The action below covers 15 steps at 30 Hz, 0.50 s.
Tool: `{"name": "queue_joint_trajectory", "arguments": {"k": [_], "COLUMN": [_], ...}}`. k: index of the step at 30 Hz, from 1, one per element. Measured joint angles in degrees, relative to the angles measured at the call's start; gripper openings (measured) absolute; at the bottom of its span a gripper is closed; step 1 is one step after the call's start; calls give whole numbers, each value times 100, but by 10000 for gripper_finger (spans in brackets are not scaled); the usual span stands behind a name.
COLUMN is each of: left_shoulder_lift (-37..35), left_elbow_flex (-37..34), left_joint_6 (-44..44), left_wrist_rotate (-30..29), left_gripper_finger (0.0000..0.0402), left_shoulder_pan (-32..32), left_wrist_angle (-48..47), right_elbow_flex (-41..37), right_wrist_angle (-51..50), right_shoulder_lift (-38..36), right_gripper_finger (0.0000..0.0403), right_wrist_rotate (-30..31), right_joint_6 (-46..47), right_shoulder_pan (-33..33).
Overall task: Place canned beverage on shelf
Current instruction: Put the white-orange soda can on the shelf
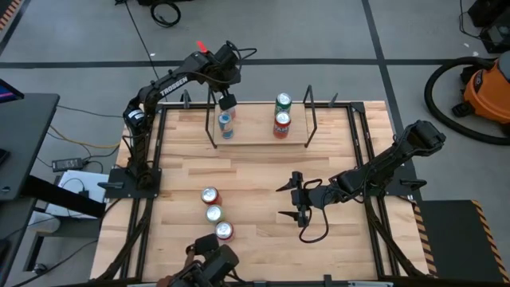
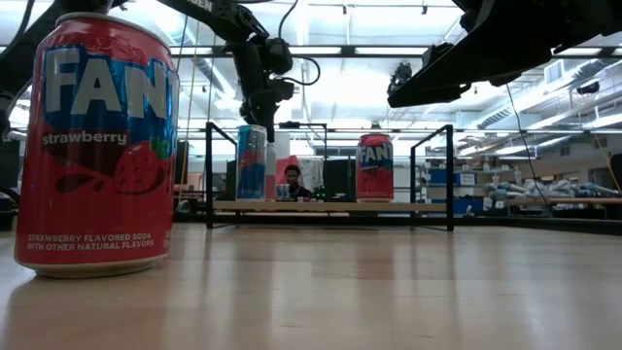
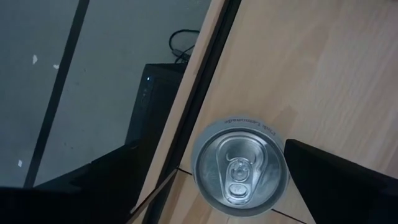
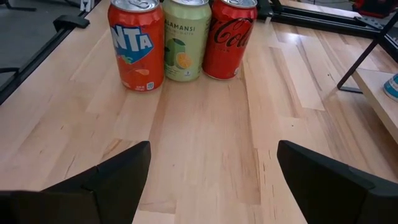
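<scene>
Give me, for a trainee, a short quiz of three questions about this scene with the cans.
1. True or false: the left claw is shut tight.
2. How many cans stand in the row of cans on the table, away from the shelf?
3. What does the open right claw face?
A. the row of cans
B. the blue can
C. the floor

Key:
1. False. It is open, just over the pink lemonade can on the shelf.
2. Three.
3. A.
</scene>
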Motion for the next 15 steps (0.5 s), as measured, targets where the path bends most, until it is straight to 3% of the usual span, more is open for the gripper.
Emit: {"name": "queue_joint_trajectory", "arguments": {"k": [15], "left_shoulder_lift": [-76], "left_elbow_flex": [0], "left_joint_6": [232], "left_wrist_rotate": [-24], "left_gripper_finger": [389], "left_shoulder_pan": [-9], "left_wrist_angle": [146], "right_elbow_flex": [-2], "right_wrist_angle": [-33], "right_shoulder_lift": [0], "right_gripper_finger": [362], "right_wrist_rotate": [0], "right_joint_6": [0], "right_shoulder_pan": [0]}}
